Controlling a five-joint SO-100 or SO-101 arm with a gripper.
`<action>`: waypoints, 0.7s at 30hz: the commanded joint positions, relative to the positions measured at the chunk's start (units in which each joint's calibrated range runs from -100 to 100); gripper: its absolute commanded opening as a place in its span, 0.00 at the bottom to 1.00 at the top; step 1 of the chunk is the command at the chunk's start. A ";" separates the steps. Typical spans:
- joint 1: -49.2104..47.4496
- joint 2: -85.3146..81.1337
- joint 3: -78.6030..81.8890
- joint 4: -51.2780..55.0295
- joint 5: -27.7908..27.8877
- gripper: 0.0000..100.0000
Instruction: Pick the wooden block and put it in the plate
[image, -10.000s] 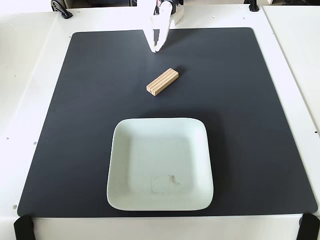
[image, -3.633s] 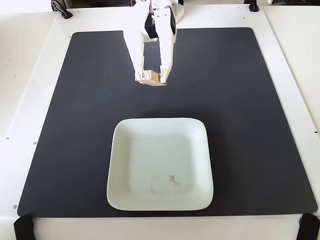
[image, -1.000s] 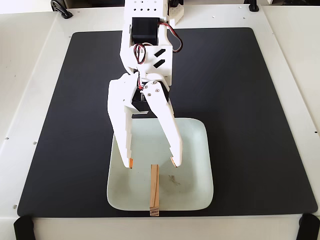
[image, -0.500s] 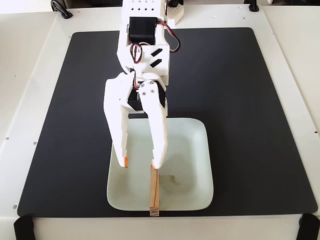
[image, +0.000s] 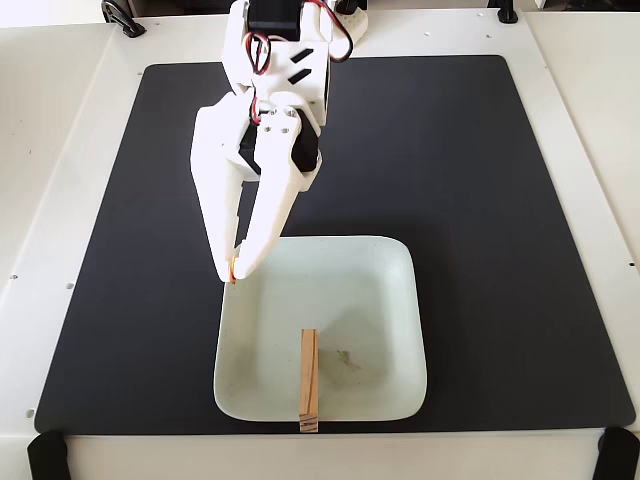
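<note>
Gripper: the gripper (image: 236, 272) is seen in the fixed view above the plate's far left corner; its fingers are drawn together at the tips, with nothing held between them.
Wooden block: the wooden block (image: 309, 380) is found lying in the near half of the plate, set lengthwise from far to near, with its near end resting on or slightly over the near rim.
Plate: the plate (image: 385, 300) is placed on the near middle of a black mat (image: 480, 200), which is laid on the white bench (image: 580, 60).
Task state: the block is judged to be delivered, though not fully seated, since one end is perched at the rim.
Risk, tipping: the block could be rocked off the near rim onto the mat if the plate is nudged, because its end is not lodged on the flat bottom.
Risk, contact: the plate's far left rim could be clipped by the low fingertips if the arm is swung sideways before being raised.
</note>
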 joint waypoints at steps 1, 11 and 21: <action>-0.03 -9.27 6.34 -0.82 -0.06 0.01; -1.27 -32.40 32.34 -0.91 -0.06 0.01; -2.83 -54.78 54.83 -0.82 -0.01 0.01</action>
